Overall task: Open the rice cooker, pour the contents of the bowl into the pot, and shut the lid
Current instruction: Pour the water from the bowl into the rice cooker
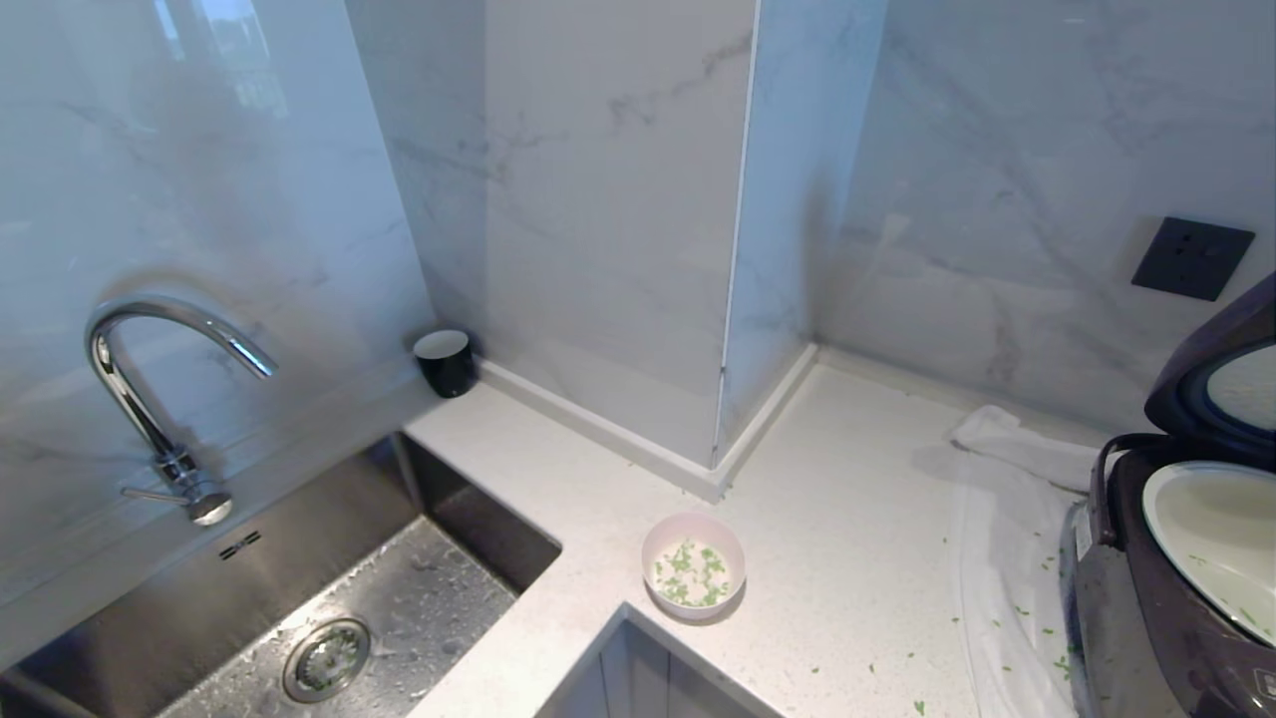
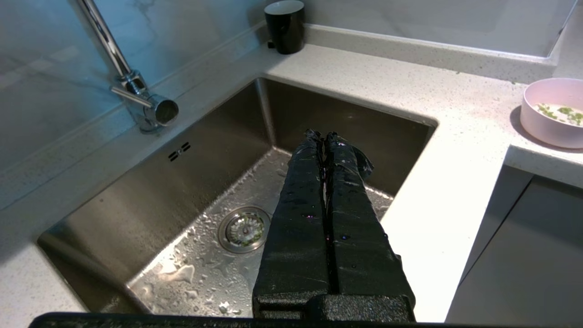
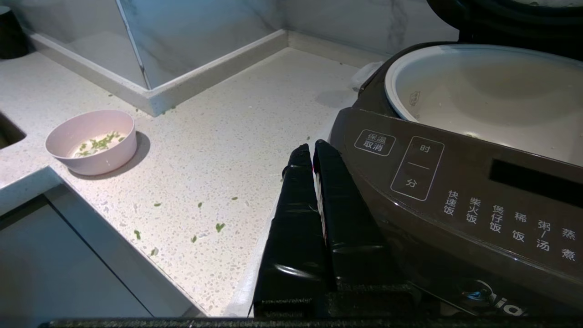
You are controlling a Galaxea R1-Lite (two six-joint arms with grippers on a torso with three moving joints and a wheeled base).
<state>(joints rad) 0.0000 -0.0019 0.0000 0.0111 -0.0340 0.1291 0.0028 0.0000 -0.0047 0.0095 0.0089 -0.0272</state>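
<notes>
We see a white speckled desk (image 1: pixel 847 519) running into a marble-walled corner, with a steel sink (image 1: pixel 329 598) and a chrome tap (image 1: pixel 150 389) at its left end. The rice cooker (image 1: pixel 1176 598) stands at the right edge of the head view on a white cloth (image 1: pixel 1007 558); its lid (image 1: pixel 1216 379) is raised, and the cream-white pot (image 1: pixel 1211 538) sits exposed in the body, with a few green bits on its inner wall. The pink bowl (image 1: pixel 694 565) rests upright near the desk's front edge, between the sink and the cooker and well apart from both; the contents (image 1: pixel 690 575), chopped green bits, lie thinly over its whitish floor. Further green bits are scattered on the desk and on the cloth near the cooker. A small black cup (image 1: pixel 445 362) stands against the wall behind the sink. Neither arm shows in the head view. In the left wrist view, the left gripper (image 2: pixel 324 136) hangs above the sink with its fingers pressed together and holding nothing. In the right wrist view, the right gripper (image 3: pixel 312 150) sits just beside the cooker's front control panel (image 3: pixel 460 191), its fingers likewise together and empty.
</notes>
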